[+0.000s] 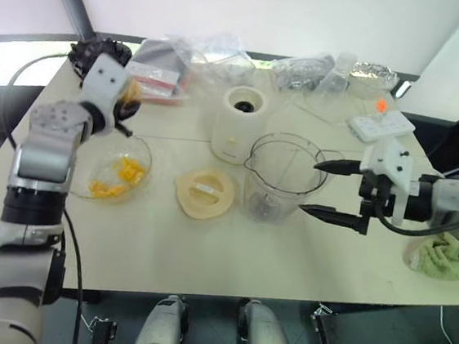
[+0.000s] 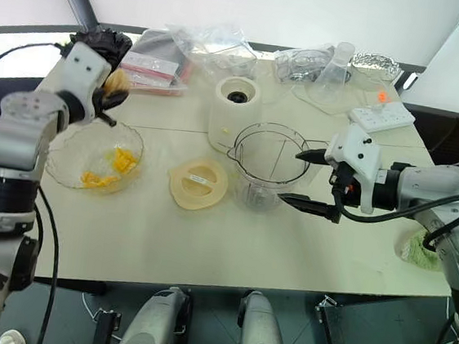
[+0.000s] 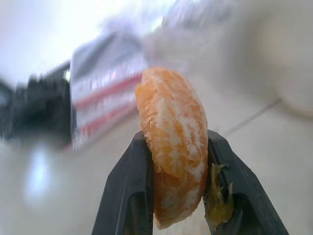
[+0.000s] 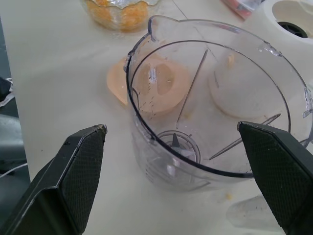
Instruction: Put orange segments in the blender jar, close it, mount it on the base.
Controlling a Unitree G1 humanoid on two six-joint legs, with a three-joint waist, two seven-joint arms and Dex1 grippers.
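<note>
Up above the shallow clear glass bowl (image 1: 81, 174), the left gripper (image 3: 171, 181) has its two black fingers (image 3: 128, 196) pinched narrow on one pale orange segment (image 3: 173, 147), which stands upright between them with pulp smeared on one finger. More glossy yellow-orange segments (image 1: 118, 178) lie in the bowl on the cream worktop (image 1: 205, 252), at the robot's left.

Near the middle of the worktop stands the tall clear plastic blender jar (image 1: 282, 178), upright and open-topped, its dark blade (image 4: 178, 145) visible at the bottom and no fruit inside. Just beside it, toward the bowl, lies the flat cream round lid (image 1: 204, 192). Behind the jar and close to it sits the squat cream-white cylindrical base (image 1: 239, 124), its dark round socket (image 1: 245, 105) facing up.

The right gripper (image 1: 334, 191) hovers at the jar's right side, fingers (image 4: 80, 171) spread wide on either side of the jar's rim without touching it, holding nothing.

At the far edge of the worktop lie crumpled clear plastic bags (image 1: 217, 56), a red-striped packet (image 1: 157, 82) and a white power strip (image 1: 381, 125). A pale green cloth (image 1: 442, 258) rests at the right edge.
</note>
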